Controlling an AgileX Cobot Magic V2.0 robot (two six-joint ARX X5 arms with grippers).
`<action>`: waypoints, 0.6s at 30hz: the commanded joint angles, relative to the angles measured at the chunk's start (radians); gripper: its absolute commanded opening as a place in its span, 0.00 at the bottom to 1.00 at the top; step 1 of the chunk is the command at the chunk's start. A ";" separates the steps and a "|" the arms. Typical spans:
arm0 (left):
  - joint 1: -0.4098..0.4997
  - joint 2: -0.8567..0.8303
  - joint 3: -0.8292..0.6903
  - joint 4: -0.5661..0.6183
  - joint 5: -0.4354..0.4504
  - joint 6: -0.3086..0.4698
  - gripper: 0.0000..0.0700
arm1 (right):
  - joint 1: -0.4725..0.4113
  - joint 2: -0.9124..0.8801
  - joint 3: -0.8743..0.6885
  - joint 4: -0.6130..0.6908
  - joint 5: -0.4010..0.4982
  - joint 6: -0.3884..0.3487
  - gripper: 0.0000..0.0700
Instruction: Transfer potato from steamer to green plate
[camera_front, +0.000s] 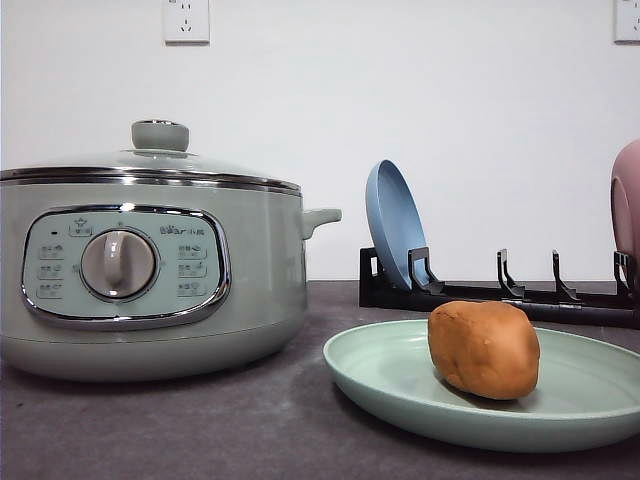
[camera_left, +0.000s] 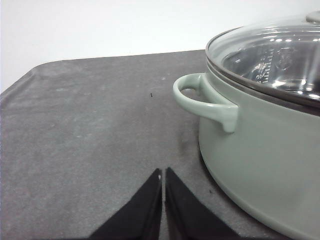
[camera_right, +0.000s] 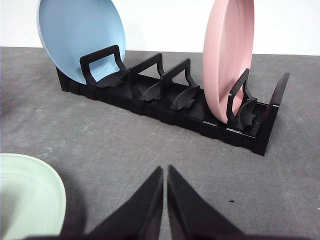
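Sitting nearest the front camera, on the dark grey table (camera_front: 200, 430), the green plate (camera_front: 400, 380), wide and shallow, with the potato (camera_front: 485, 349) resting inside it, lumpy and orange-brown, leaning toward the plate's far side and touching nothing else; standing to the left of the plate, close but apart, the steamer (camera_front: 150, 270), pale sage-green, its glass lid (camera_front: 150, 160) seated on the chrome rim, its dial (camera_front: 119, 264) facing forward, one side handle (camera_front: 320, 217) pointing toward the plate; lying behind the plate, a black dish rack (camera_front: 500, 295), holding a blue plate (camera_front: 395, 225) upright at its left end and a pink plate (camera_front: 627, 200) upright at its right end, the slots between them unfilled; hanging low over bare table beside the steamer's other handle (camera_left: 200, 100), the left gripper (camera_left: 163, 172), fingers (camera_left: 145, 205) pressed together, tips meeting, grasping nothing; hanging over the table in front of the rack, the right gripper (camera_right: 165, 170), fingers (camera_right: 190, 210) likewise clenched tip to tip, grasping nothing, with the green plate's rim lying just off to one side of it.
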 joint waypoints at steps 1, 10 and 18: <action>0.002 -0.002 -0.020 -0.008 -0.001 -0.002 0.00 | -0.002 -0.002 -0.005 0.002 0.000 0.010 0.00; 0.002 -0.002 -0.020 -0.008 -0.001 -0.002 0.00 | -0.002 -0.002 -0.005 0.003 0.000 0.010 0.00; 0.002 -0.002 -0.020 -0.008 -0.001 -0.002 0.00 | -0.002 -0.002 -0.005 0.002 0.000 0.010 0.00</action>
